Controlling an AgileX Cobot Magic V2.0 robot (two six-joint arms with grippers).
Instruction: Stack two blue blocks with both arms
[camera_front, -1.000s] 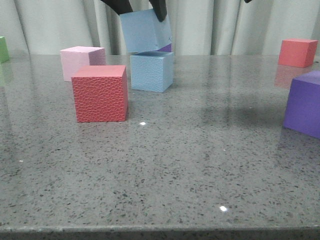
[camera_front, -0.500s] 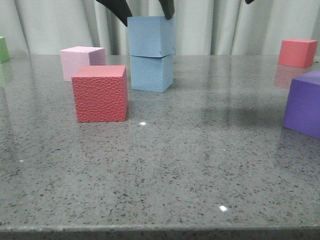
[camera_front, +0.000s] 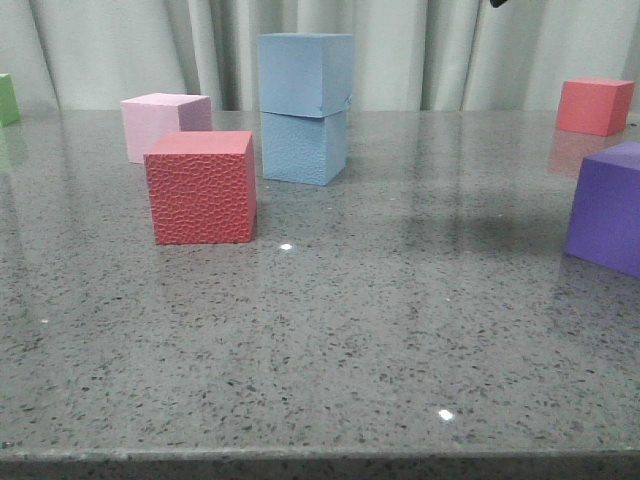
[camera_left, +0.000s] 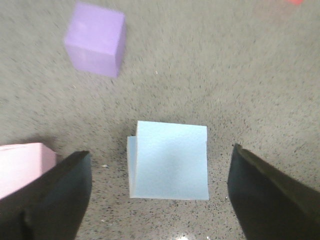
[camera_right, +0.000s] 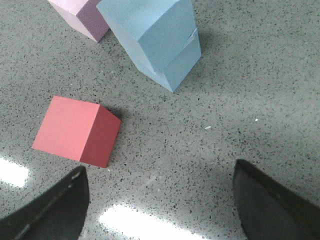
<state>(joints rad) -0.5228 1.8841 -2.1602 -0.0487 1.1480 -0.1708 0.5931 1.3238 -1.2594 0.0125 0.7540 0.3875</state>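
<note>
The smooth blue block (camera_front: 305, 72) rests on the pebbled blue block (camera_front: 303, 147) at the back middle of the table, its corner jutting slightly to the right. In the left wrist view my left gripper (camera_left: 159, 152) hangs open straight above the stack's top face (camera_left: 171, 160), both dark fingers (camera_left: 55, 195) well apart from it. A sliver of the lower block (camera_left: 131, 165) peeks out. My right gripper (camera_right: 160, 167) is open over bare table, with the blue stack (camera_right: 150, 30) some way off. Neither gripper's jaws show in the front view.
A pebbled red cube (camera_front: 200, 186) stands in front-left of the stack, a pink cube (camera_front: 163, 122) behind it. A purple cube (camera_front: 610, 207) sits at the right edge, another red cube (camera_front: 594, 104) at far right back, a green one (camera_front: 7, 98) far left. Another purple cube (camera_left: 95, 39) lies beyond the stack.
The left gripper set the tilted smooth blue block down onto the pebbled one, let go and rose out of the front view. The block now stands free on the stack.
</note>
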